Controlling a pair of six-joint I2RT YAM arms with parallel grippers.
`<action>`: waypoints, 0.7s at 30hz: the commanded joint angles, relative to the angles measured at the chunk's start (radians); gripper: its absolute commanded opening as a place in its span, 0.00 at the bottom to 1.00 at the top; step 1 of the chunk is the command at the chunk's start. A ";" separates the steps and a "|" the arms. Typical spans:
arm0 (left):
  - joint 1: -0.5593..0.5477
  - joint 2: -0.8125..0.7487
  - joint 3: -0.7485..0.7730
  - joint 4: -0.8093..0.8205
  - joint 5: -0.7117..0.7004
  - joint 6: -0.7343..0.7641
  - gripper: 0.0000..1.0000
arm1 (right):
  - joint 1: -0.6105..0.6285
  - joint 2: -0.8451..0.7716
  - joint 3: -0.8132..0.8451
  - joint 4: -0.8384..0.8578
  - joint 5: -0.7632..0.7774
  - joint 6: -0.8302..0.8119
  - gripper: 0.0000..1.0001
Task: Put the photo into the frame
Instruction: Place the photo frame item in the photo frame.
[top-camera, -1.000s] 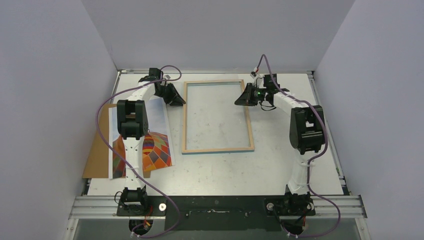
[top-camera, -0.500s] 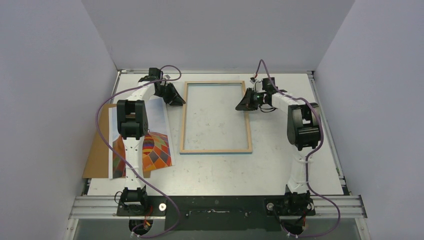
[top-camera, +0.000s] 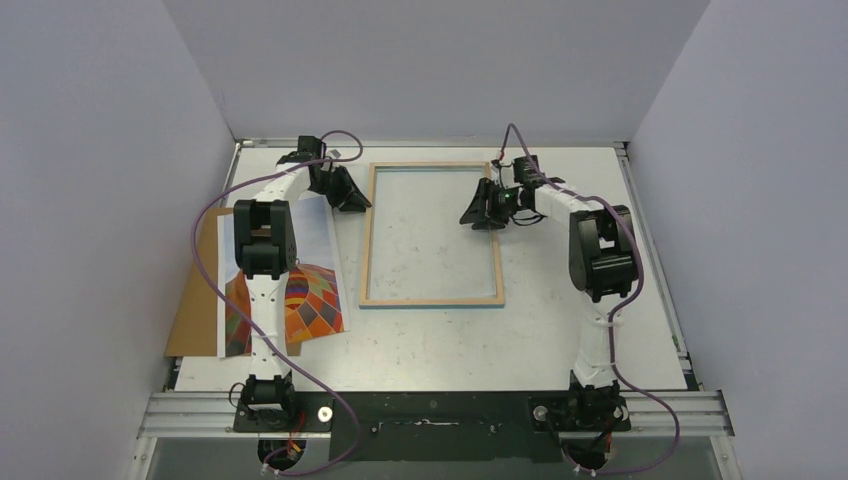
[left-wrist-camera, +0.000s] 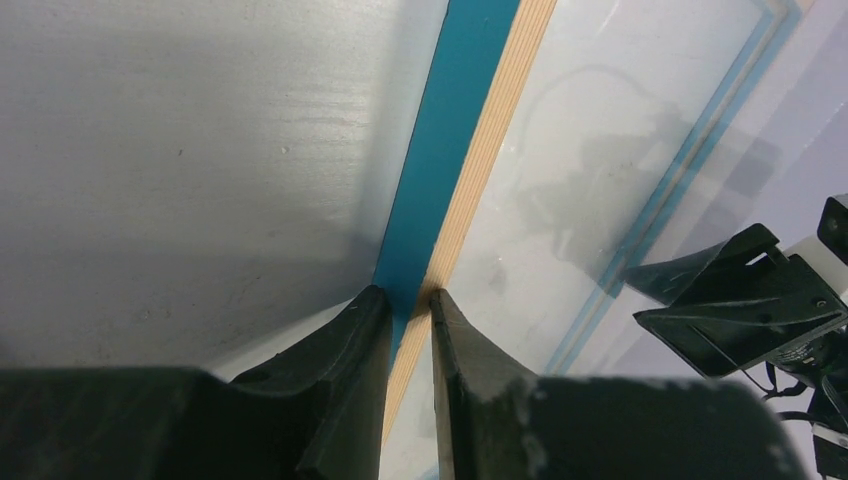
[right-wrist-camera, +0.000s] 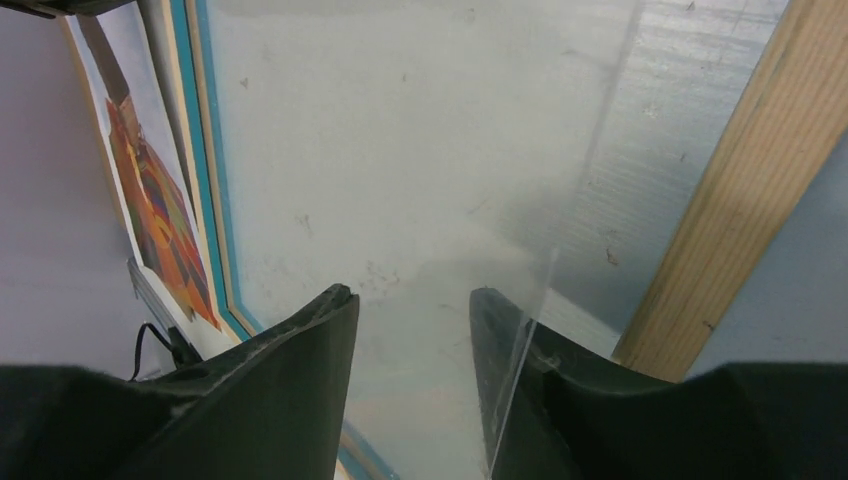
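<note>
The frame (top-camera: 430, 300) lies at centre, left tool (left-wrist-camera: 408, 298) pinched narrow on its left rail, right tool (right-wrist-camera: 410, 298) parted and empty; the photo (top-camera: 315, 305) lies lower left; a one-sided pull could skew the frame across the bench (top-camera: 560, 330).

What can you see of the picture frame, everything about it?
The frame is a thin rectangle, light wood face up with blue sides, and a clear pane seems to fill it. It lies on the table, long sides running away from the arms. The left gripper pinches its left rail near the far corner; the right gripper is open over the pane.
</note>
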 joint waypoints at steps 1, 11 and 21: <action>-0.013 0.063 -0.002 -0.034 -0.161 0.054 0.20 | -0.001 -0.039 0.084 -0.090 0.089 0.010 0.53; -0.009 0.024 0.069 -0.119 -0.199 0.108 0.31 | -0.059 -0.099 0.152 -0.263 0.210 -0.005 0.71; -0.017 -0.012 -0.024 -0.060 -0.134 0.148 0.56 | -0.085 -0.158 0.037 -0.286 0.373 -0.004 0.77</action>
